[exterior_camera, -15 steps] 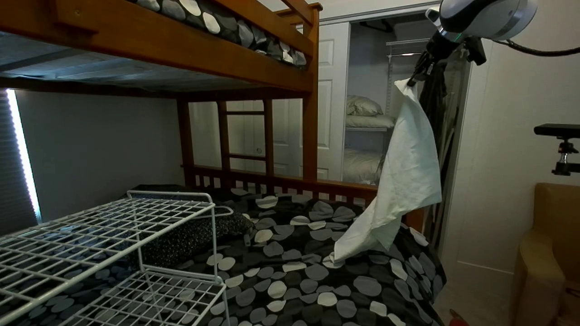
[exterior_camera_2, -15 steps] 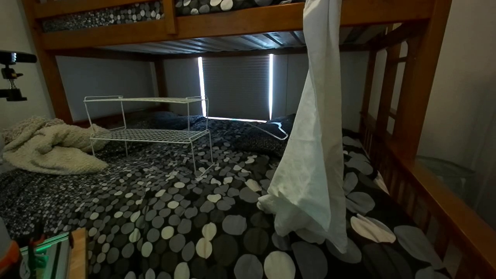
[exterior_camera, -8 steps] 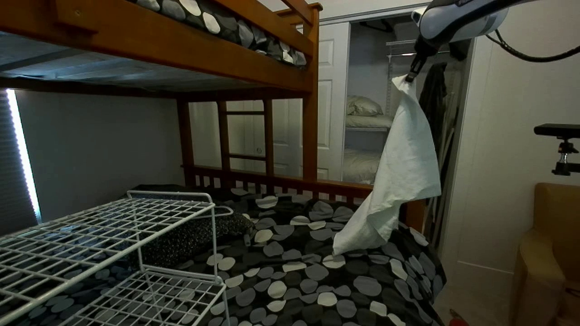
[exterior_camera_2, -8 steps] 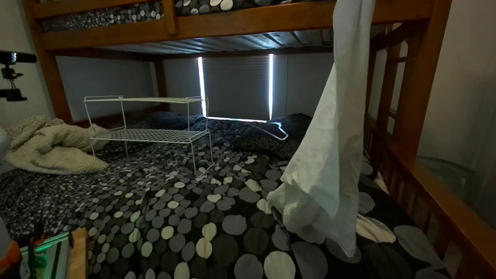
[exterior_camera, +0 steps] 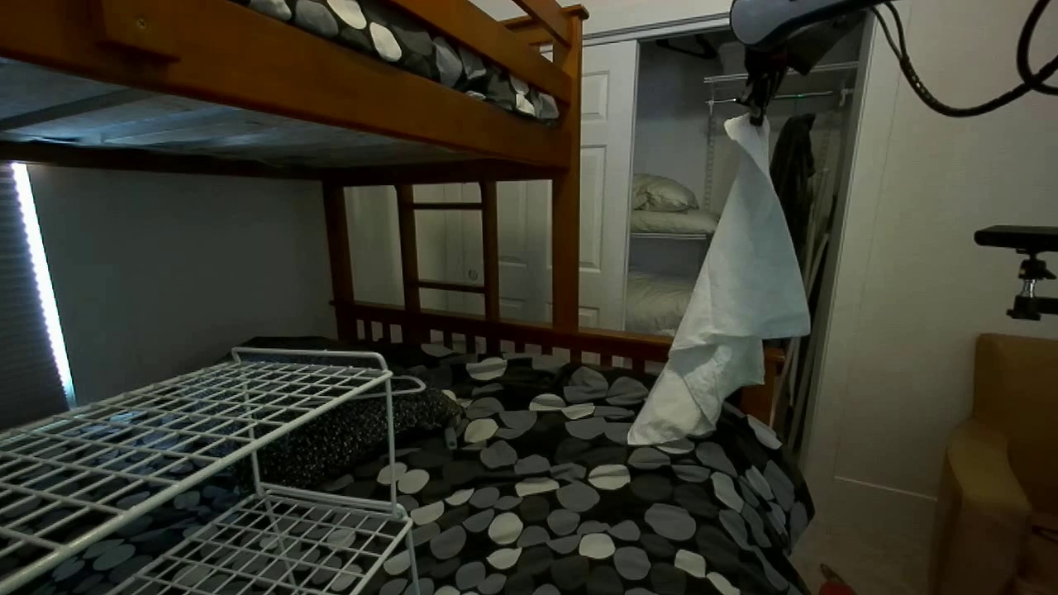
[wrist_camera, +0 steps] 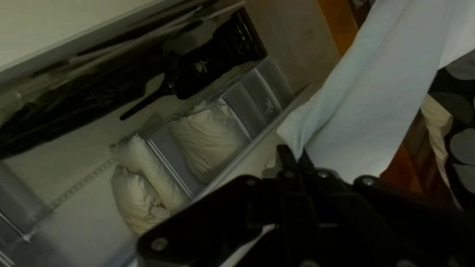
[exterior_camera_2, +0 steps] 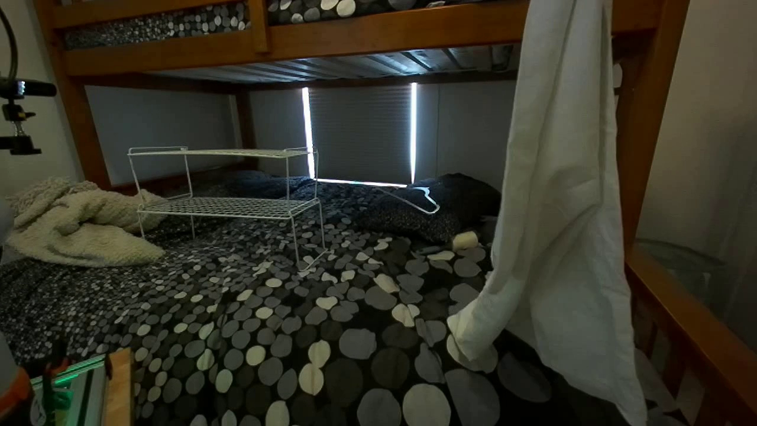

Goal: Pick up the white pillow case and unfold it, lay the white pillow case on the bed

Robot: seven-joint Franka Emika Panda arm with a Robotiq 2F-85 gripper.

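Hand (wrist_camera: 295,152) clenched on a corner of the white pillow case (exterior_camera: 736,285): in the wrist view its jaws meet over a small gathered point of cloth. It holds the case well above the bed (exterior_camera: 587,521), near the bed's wooden rail (exterior_camera_2: 692,322), and the fabric hangs in loose folds with its lower part close to the bed's spotted cover.

Laying it out seems to be the step in hand. I'd bring the trailing edge down on the bed first, inward of the rail so nothing drapes over it, then draw the hand slowly across the bed while lowering, so the folds pull flat. Release only when the held corner is nearly down. With just 1 point gripped, the far side may bunch and want a 2nd grasp. Go clear of the wire rack (exterior_camera_2: 230,207) on the bed; limp cloth could snag there.

Whether the lowest hem touches the bed, I can't tell. In an exterior view the case's top is cut off, hiding the hand. A pale patch (exterior_camera_2: 465,240) on the bed may be pattern or a separate object.
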